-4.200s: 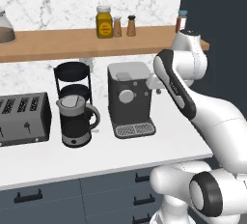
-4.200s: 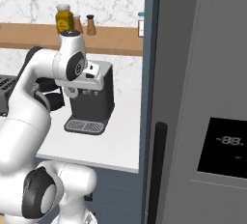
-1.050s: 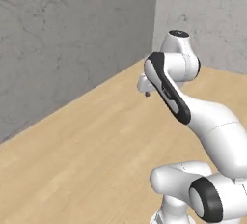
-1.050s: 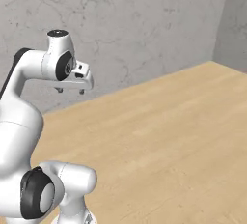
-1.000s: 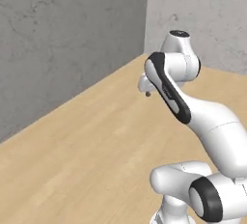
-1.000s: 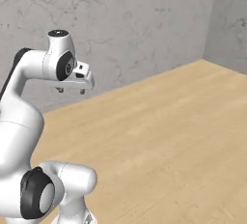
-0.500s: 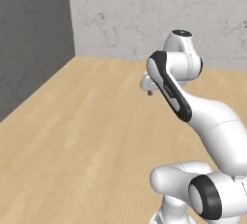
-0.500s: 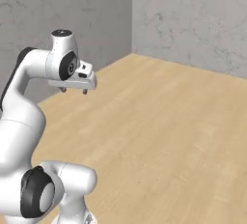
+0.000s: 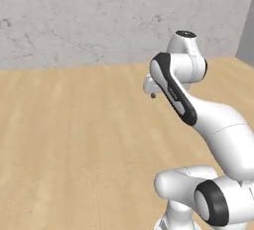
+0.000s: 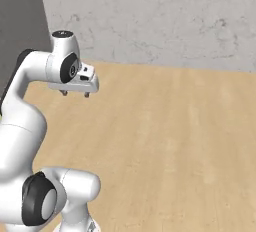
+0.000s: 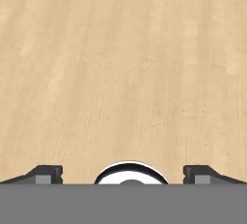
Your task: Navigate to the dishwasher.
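Note:
The dishwasher is out of view. My gripper (image 10: 75, 94) hangs in the air over bare wooden floor, held in front of the arm's upper joint. It is open, and nothing is between its fingers. In the hand view the gripper (image 11: 123, 172) points down at floor planks, its two dark fingertips (image 11: 46, 172) standing far apart. In the left base view the gripper (image 9: 152, 89) is partly hidden behind the arm's forearm.
A light wooden floor (image 9: 74, 140) stretches ahead to a grey marbled wall (image 9: 99, 21). A darker grey wall (image 10: 20, 21) meets it at a corner on the left of the right base view, and a dark wall edge (image 9: 246, 35) shows at the right of the left base view.
The whole picture has swung sideways as the base turns: the counter with appliances is gone and the wall corner has swept across both views. The arm holds the same pose on the base.

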{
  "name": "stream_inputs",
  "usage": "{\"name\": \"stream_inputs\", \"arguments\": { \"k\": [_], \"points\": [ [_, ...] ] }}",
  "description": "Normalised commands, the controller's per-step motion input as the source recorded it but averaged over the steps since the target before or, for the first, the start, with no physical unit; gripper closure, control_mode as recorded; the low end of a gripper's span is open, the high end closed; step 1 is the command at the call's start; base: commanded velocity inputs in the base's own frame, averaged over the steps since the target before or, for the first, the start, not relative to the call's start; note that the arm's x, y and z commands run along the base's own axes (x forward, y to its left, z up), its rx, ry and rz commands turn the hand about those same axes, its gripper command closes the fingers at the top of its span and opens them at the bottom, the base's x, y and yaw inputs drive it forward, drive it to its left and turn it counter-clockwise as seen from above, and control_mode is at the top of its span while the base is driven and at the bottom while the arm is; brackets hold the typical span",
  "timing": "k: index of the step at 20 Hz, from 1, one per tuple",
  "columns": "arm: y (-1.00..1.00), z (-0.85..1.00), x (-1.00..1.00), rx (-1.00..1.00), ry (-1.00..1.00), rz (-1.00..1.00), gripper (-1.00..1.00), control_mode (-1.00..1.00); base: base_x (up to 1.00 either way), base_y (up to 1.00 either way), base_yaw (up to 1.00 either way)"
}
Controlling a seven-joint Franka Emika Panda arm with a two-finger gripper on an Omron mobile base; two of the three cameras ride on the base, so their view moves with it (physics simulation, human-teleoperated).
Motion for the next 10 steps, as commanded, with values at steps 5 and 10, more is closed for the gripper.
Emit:
{"name": "stream_inputs", "arguments": {
  "k": [5, 10],
  "points": [
    [0.00, 0.00, 0.00, 0.00, 0.00, 0.00, -1.00, 1.00, 0.21, -0.23, -0.74],
    [0.00, 0.00, 0.00, 0.00, 0.00, 0.00, -1.00, 1.00, 0.33, -0.18, -0.74]
  ]
}}
